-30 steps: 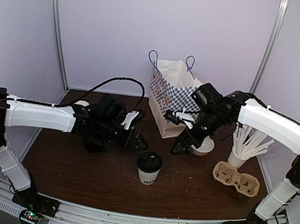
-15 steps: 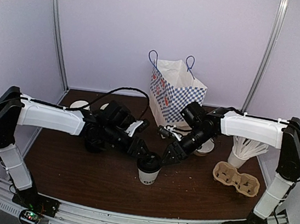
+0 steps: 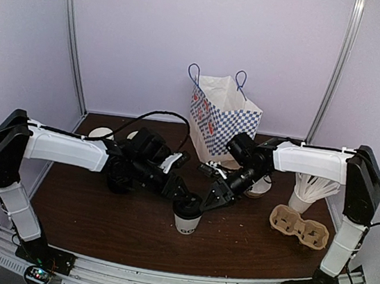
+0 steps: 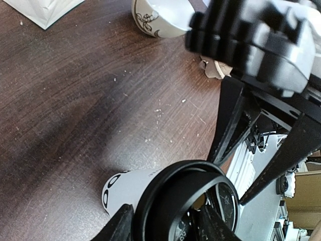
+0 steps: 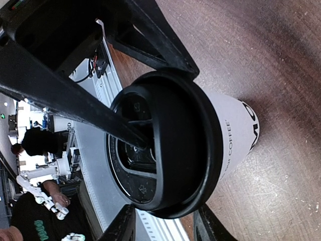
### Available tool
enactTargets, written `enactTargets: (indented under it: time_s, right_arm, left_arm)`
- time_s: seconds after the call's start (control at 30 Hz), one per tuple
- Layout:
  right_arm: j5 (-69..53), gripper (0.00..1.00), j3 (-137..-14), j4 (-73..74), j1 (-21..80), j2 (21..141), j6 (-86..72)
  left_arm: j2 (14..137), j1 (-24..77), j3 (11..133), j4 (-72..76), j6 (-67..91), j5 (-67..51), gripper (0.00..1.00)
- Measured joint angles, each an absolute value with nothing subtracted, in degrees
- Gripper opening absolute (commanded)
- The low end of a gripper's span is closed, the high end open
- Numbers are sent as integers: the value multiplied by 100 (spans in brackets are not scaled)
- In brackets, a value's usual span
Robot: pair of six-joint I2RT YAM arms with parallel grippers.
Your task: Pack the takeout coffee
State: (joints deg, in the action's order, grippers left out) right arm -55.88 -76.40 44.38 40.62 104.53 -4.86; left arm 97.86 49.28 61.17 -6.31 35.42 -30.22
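Note:
The takeout coffee (image 3: 187,221), a white paper cup with a black lid, stands upright at the table's middle front. My left gripper (image 3: 184,199) reaches it from the left and my right gripper (image 3: 209,198) from the right, both at lid height. In the left wrist view the cup (image 4: 128,188) sits at my left gripper (image 4: 168,228), one finger outside the lid's rim, the other over the lid's top. From the right wrist the cup (image 5: 233,133) shows with my right gripper (image 5: 163,227) partly open, its fingers either side of the lid's near edge. Neither visibly clamps it.
A blue-checked paper bag (image 3: 221,121) stands open behind the cup. A cardboard cup carrier (image 3: 299,226) and a cup of white sticks (image 3: 308,189) sit at the right. A white patterned bowl (image 3: 261,186) lies behind my right arm.
Both arms have swung in from the sides to meet at the cup's lid. Both sets of jaws have narrowed, the right far more. The cup has stayed in place.

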Motion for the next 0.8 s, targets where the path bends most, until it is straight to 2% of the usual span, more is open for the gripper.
enactTargets:
  time_s: [0.23,0.53,0.63,0.8]
  right_arm:
    - [-5830,30,-7706,4624,4001,10648,-604]
    - [-5988,28,-7867,4915,3970,10862,-642]
    - [-5964,20,-8018,5144,3975,10973,-615]
    - [-5522,20,-8193,5356,4075,10927,-572]
  left_arm:
    - [9821,4917,6106,-582,3540,-3035,44]
    - [9841,4917,6090,-545,3503,-3044,43]
    - [9852,4910,6064,-489,3474,-3020,42]
    - [9848,4912,5959,-322,3389,-2991,41]
